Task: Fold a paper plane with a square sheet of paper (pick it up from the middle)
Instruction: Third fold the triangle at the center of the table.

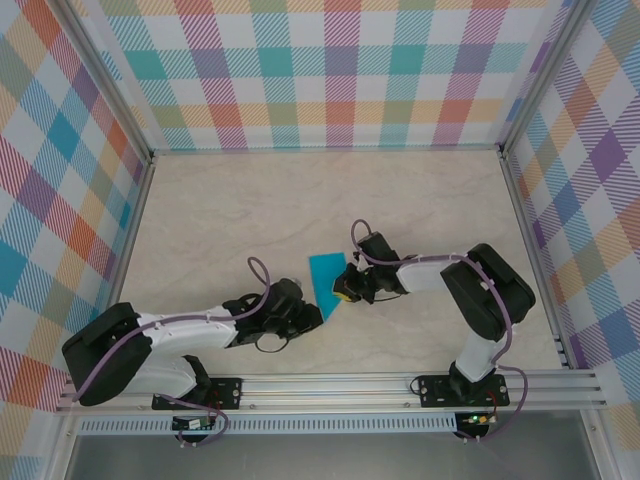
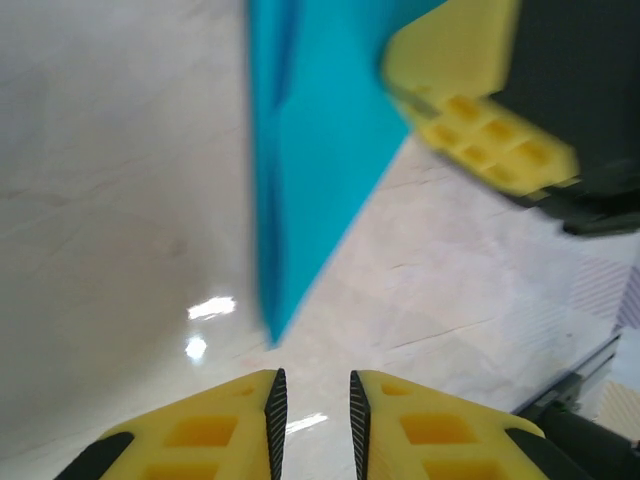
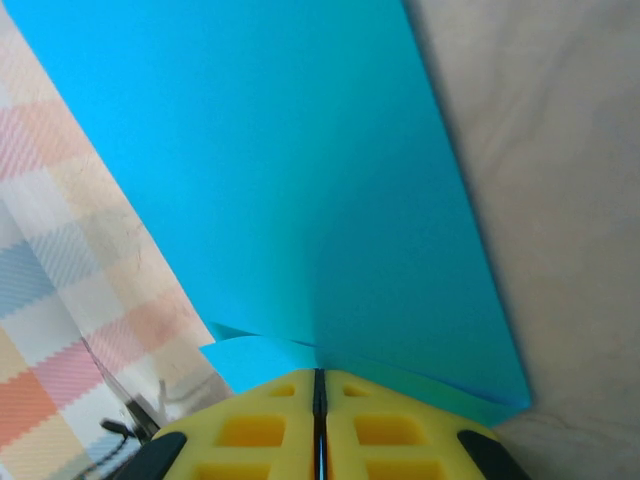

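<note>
**Paper pinched at mid-worktop, open room on the left and far sides**

At the left, the checked left wall (image 1: pixel 60 200) stands right by the left arm's elbow. Open worktop (image 1: pixel 250 210) runs from it to the middle and across the whole far half up to the back wall (image 1: pixel 330 70).

The left arm (image 1: pixel 190 330) lies low along the near edge, just beyond the aluminium rail (image 1: pixel 330 385). It stretches from its base at the near-left corner toward the middle. The left jaws stand a narrow slit apart, with nothing between the yellow fingers (image 2: pixel 210 430). They point at the pointed near tip of the sheet of paper (image 1: pixel 326 275), near it but not touching.

The sheet is teal and sits about mid-worktop, a little closer to the near edge, between the two wrists. It is wide at its far end and tapers toward the near edge (image 2: pixel 320 150). Whether the tip rests on the worktop cannot be told.

The right arm (image 1: pixel 440 272) rises from the rail at the near right, folds at a bulky elbow and reaches left. The right jaws are pressed together on the sheet's right-hand edge, with paper (image 3: pixel 300 180) in the seam between the fingers (image 3: pixel 250 430). A narrow strip of worktop separates the elbow from the right wall (image 1: pixel 590 200).
</note>
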Motion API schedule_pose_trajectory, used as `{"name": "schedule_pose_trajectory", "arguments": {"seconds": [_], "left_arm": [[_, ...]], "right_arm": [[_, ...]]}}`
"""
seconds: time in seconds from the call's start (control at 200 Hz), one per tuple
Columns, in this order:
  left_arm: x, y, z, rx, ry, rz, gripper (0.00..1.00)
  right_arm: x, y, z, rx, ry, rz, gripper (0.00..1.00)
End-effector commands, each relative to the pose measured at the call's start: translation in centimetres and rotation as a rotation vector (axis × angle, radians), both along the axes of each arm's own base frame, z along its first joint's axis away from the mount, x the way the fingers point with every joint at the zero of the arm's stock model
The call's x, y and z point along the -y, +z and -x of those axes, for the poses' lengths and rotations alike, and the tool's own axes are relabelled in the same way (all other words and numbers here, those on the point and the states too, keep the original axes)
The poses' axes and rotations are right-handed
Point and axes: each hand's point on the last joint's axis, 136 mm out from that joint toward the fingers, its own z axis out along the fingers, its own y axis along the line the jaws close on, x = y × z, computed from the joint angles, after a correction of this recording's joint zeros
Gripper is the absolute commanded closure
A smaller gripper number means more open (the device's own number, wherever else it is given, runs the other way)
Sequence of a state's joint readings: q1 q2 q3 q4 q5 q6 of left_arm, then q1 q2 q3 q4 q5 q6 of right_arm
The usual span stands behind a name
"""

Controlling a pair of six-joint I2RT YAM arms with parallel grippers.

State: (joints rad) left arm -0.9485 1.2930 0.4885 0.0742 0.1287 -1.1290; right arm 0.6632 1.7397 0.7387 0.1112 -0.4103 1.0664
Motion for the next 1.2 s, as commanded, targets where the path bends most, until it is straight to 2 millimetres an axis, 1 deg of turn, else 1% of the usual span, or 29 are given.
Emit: {"name": "schedule_pose_trajectory", "arguments": {"seconds": [0.0,0.045,0.095,0.19,0.255,0.395,0.515,0.64,0.75,0.905,1.08,1.195], "left_arm": [[1.0,1.7,-1.7,0.046,0.022,0.027,0.75],[1.5,2.0,-2.0,0.048,0.031,0.057,0.75],[1.9,1.9,-2.2,0.039,0.043,0.073,0.75],[1.7,1.1,-2.7,0.030,0.092,0.077,0.76],[1.2,0.5,-3.1,0.032,0.137,0.085,0.76],[1.5,0.3,-3.8,0.042,0.167,0.125,0.76],[2.2,0.1,-3.9,0.034,0.154,0.139,0.76],[2.2,-1.2,-3.5,-0.003,0.151,0.122,0.76],[1.1,-3.4,-2.7,-0.063,0.176,0.066,0.76],[-0.8,-6.1,-0.7,-0.159,0.181,-0.022,0.77],[-3.0,-7.2,1.3,-0.197,0.192,-0.074,0.77],[-4.3,-7.1,2.0,-0.197,0.186,-0.107,0.76]], "right_arm": [[2.0,-3.5,2.9,-0.129,-0.132,0.152,0.90],[2.0,-3.4,3.0,-0.125,-0.149,0.164,0.90],[2.1,-3.5,3.1,-0.117,-0.165,0.176,0.90],[2.0,-3.2,3.1,-0.105,-0.167,0.174,0.89],[1.9,-3.2,3.1,-0.104,-0.155,0.175,0.89],[1.9,-3.3,3.3,-0.106,-0.142,0.178,0.89],[2.0,-3.4,3.3,-0.107,-0.136,0.188,0.89],[2.2,-3.5,3.5,-0.110,-0.133,0.199,0.89],[2.2,-3.5,3.5,-0.110,-0.132,0.202,0.89],[2.3,-3.6,3.5,-0.111,-0.127,0.215,0.88],[2.4,-3.7,3.4,-0.114,-0.121,0.237,0.88],[2.4,-3.8,3.3,-0.118,-0.121,0.240,0.88]]}}
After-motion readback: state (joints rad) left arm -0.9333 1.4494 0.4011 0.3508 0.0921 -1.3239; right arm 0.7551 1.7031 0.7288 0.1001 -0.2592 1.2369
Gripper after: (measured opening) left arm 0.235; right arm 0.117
